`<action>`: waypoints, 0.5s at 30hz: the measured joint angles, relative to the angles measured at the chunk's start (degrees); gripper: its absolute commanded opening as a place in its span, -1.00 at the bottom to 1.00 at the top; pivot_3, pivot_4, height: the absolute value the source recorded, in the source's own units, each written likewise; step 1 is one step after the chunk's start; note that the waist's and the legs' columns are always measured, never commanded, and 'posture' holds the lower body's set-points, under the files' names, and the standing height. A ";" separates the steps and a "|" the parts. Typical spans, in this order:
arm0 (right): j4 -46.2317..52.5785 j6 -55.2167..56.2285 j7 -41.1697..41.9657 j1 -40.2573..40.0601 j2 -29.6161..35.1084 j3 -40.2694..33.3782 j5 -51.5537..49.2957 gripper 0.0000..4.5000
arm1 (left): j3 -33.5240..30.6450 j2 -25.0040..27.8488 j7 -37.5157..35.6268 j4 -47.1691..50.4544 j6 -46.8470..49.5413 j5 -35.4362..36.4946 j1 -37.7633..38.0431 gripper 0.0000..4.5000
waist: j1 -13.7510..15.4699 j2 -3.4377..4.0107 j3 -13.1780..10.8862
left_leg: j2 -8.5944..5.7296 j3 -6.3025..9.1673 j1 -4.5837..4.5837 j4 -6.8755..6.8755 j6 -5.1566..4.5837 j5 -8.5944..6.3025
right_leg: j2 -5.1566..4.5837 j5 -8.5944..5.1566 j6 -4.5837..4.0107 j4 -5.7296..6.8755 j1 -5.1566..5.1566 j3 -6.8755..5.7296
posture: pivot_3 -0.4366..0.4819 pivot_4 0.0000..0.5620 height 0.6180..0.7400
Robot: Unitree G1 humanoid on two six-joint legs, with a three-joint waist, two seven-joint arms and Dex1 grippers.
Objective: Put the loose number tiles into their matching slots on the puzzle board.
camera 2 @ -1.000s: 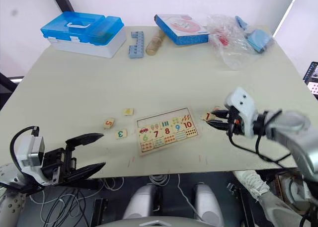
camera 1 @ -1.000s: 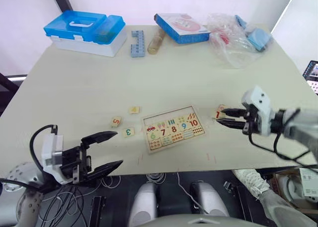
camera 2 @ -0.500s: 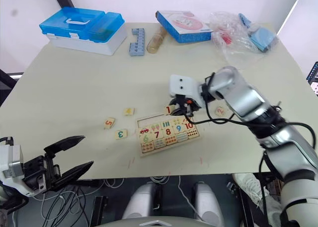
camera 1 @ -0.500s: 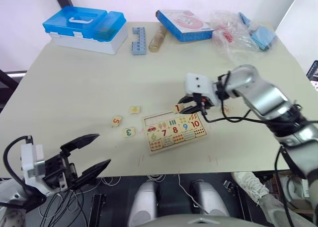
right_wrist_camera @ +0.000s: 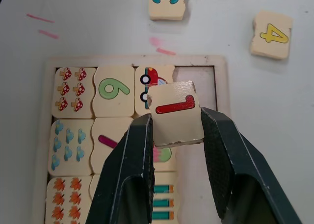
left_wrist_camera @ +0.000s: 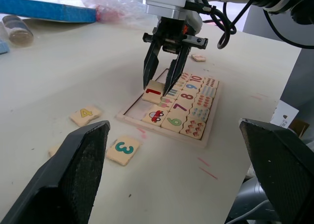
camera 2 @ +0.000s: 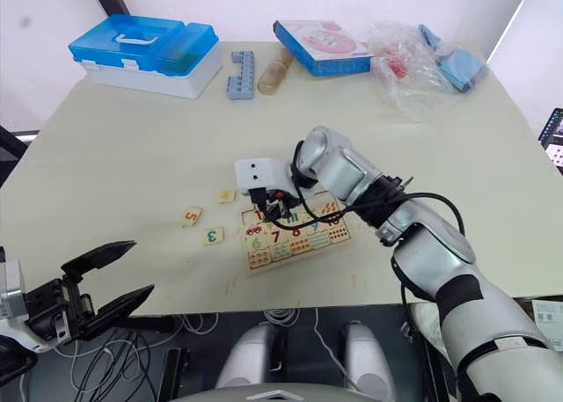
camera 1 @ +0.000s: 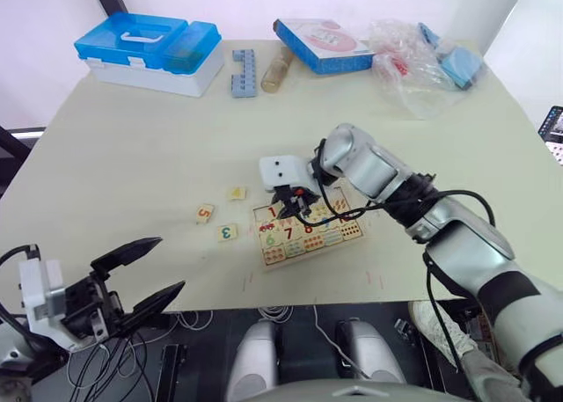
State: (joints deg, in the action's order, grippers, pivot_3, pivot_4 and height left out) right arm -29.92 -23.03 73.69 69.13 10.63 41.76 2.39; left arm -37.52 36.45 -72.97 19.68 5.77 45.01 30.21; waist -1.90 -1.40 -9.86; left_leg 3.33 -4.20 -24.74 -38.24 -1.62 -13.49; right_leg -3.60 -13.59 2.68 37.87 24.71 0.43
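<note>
The puzzle board [camera 1: 266, 260] lies near the table's front edge, its lower rows filled with numbers and pictures. My right gripper [camera 1: 286, 207] is shut on the red 1 tile [right_wrist_camera: 176, 118] and holds it just above the board's top row, beside an empty slot [right_wrist_camera: 196, 74] at the left end. Left of the board lie the green 3 tile [camera 1: 227, 233], the yellow 4 tile [camera 1: 237, 193] and the red 5 tile [camera 1: 205, 214]. Another small tile [left_wrist_camera: 198, 58] lies right of the board. My left gripper [camera 1: 170, 263] hangs open off the table's front left, holding nothing.
Along the far edge stand a blue lidded box [camera 1: 149, 50], a blue toy block [camera 1: 244, 75], a jar on its side [camera 1: 277, 68], a blue-edged box with a pink picture [camera 1: 321, 46] and a crumpled plastic bag [camera 1: 413, 63]. Red marks dot the table's front.
My right gripper has carried the 1 tile leftward from the table right of the board to above the board's top-left corner. My left gripper has shifted a little to the left, still open.
</note>
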 measured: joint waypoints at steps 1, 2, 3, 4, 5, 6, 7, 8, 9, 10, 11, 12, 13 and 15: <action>-1.54 0.75 -0.18 0.68 -0.95 -0.10 0.54 -0.62 | -0.05 0.00 -0.01 -0.02 -0.01 0.00 0.03 1.00 | -0.18 0.00 0.00 | 0.00 0.00 0.00 0.00 0.00 0.00 | 0.00 0.00 0.00 0.00 0.00 0.00 | -0.05 -0.47 1.00; -3.33 1.37 -0.37 1.58 -2.06 -0.22 0.97 -0.62 | -0.08 0.00 0.00 -0.01 0.00 0.00 0.09 1.00 | -0.38 0.00 0.00 | 0.00 0.00 0.00 0.00 0.01 0.00 | 0.00 0.01 0.01 0.00 0.00 0.00 | -0.05 -0.47 1.00; -4.78 2.14 -0.45 2.18 -2.93 -0.43 1.28 -0.62 | -0.10 0.01 0.00 0.01 0.00 0.01 0.17 1.00 | -0.47 0.00 0.00 | 0.00 0.00 0.00 0.00 0.01 0.00 | 0.00 0.02 0.03 0.00 0.00 0.00 | -0.05 -0.47 1.00; -5.66 2.61 -0.46 2.34 -3.46 -0.88 1.53 -0.62 | -0.12 0.00 0.01 0.02 0.00 0.02 0.30 1.00 | -0.49 -0.01 0.00 | 0.00 0.00 0.00 0.01 0.01 0.00 | 0.00 0.02 0.03 -0.01 0.00 0.00 | -0.05 -0.47 1.00; -6.82 3.26 -0.45 2.49 -3.99 -1.40 1.71 -0.62 | -0.13 -0.01 0.01 0.02 0.00 0.02 0.42 1.00 | -0.50 0.00 0.00 | 0.00 0.00 -0.01 0.01 0.01 0.00 | 0.00 0.02 0.03 -0.01 0.00 0.00 | -0.05 -0.47 1.00; -8.30 3.81 -0.46 2.73 -4.55 -1.84 1.91 -0.62 | -0.15 -0.01 0.03 0.04 0.00 0.02 0.50 1.00 | -0.49 0.00 0.00 | 0.00 0.00 -0.01 0.01 0.01 0.00 | 0.00 0.02 0.03 -0.01 0.00 0.00 | -0.05 -0.47 1.00; -9.74 4.42 -0.45 3.06 -5.04 -2.21 2.12 -0.62 | -0.17 -0.01 0.04 0.04 0.00 0.03 0.60 1.00 | -0.49 0.00 0.00 | 0.00 0.00 -0.01 0.01 0.01 0.00 | 0.00 0.02 0.03 -0.01 0.00 0.00 | -0.05 -0.47 1.00; -11.07 4.95 -0.46 3.57 -5.52 -2.42 2.39 -0.62 | -0.19 -0.01 0.04 0.04 0.00 0.04 0.76 1.00 | -0.53 0.00 0.00 | 0.00 0.00 -0.01 0.01 0.01 0.00 | 0.00 0.01 0.02 0.00 0.01 0.00 | -0.05 -0.47 1.00; -12.08 5.49 -0.46 3.93 -6.03 -2.72 2.74 -0.62 | -0.22 -0.01 0.04 0.06 0.00 0.05 0.96 1.00 | -0.57 0.00 0.00 | 0.00 0.00 0.00 0.01 0.01 0.00 | 0.00 0.01 0.02 0.00 0.01 0.00 | -0.05 -0.47 1.00; -12.91 6.00 -0.47 4.08 -6.50 -3.23 3.00 -0.62 | -0.22 -0.02 0.05 0.06 0.00 0.06 1.10 1.00 | -0.58 0.00 0.00 | 0.01 0.00 0.00 0.01 0.02 0.00 | 0.00 0.01 0.01 0.00 0.01 0.00 | -0.05 -0.47 1.00; -14.23 6.70 -0.48 4.29 -7.07 -3.75 3.29 -0.62 | -0.24 -0.02 0.05 0.07 0.00 0.07 1.27 1.00 | -0.60 0.00 0.00 | 0.01 0.00 0.00 0.01 0.02 0.00 | 0.00 0.00 -0.01 0.01 0.01 0.00 | -0.05 -0.47 1.00; -15.27 7.35 -0.51 4.42 -7.49 -4.08 3.51 -0.62 | -0.24 -0.03 0.06 0.07 0.00 0.07 1.46 1.00 | -0.61 0.00 0.00 | 0.01 0.01 0.00 0.01 0.02 0.00 | 0.00 0.00 -0.01 0.01 0.01 0.00 | -0.05 -0.47 1.00; -16.33 7.98 -0.54 4.51 -7.88 -4.28 3.84 -0.62 | -0.25 -0.03 0.06 0.07 0.00 0.06 1.56 1.00 | -0.62 0.00 0.00 | 0.01 0.00 0.00 0.02 0.02 0.00 | 0.00 0.00 -0.01 0.00 0.02 0.00 | -0.05 -0.47 1.00; -18.71 9.71 -0.65 4.58 -8.83 -4.55 4.70 -0.62 | -0.28 -0.02 0.12 0.07 0.00 0.06 1.62 1.00 | -0.63 0.01 0.00 | 0.01 0.00 -0.01 0.02 0.02 0.00 | -0.01 0.00 -0.01 0.00 0.02 0.00 | -0.05 -0.47 1.00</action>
State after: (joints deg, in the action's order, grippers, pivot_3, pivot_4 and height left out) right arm -48.64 -13.32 73.04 73.70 1.80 37.22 7.10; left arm -37.80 36.42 -72.86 19.75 5.77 45.07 31.83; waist -2.53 -1.40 -9.86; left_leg 3.34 -4.20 -24.75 -38.23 -1.60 -13.50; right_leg -3.61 -13.59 2.67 37.87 24.73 0.43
